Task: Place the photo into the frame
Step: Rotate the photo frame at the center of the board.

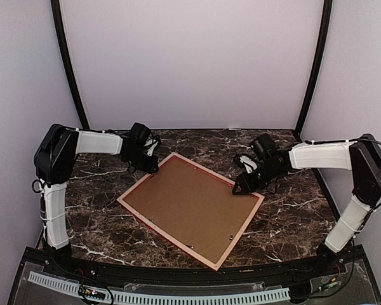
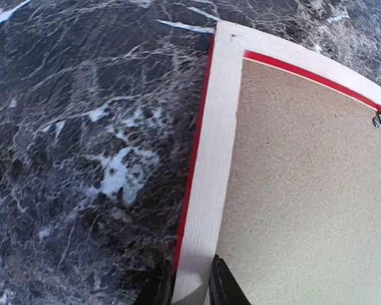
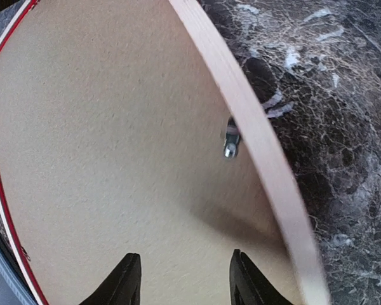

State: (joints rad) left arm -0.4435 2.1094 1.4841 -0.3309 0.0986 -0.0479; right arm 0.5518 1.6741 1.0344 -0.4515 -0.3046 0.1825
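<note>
Both arms reach the frame. Left gripper clamped on its pale rail near far-left corner. Frame lies face-down, middle of worktop, brown backing board up. Right gripper fingers apart over board near right corner.

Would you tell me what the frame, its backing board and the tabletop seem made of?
The frame: looks like wood, bare and pale with fine grain lines, red paint at the edges. The backing board: probably fibreboard, matt brown with a speckled surface. The tabletop: dark marble look, white veins, slight sheen; real stone or laminate, I cannot tell.
</note>
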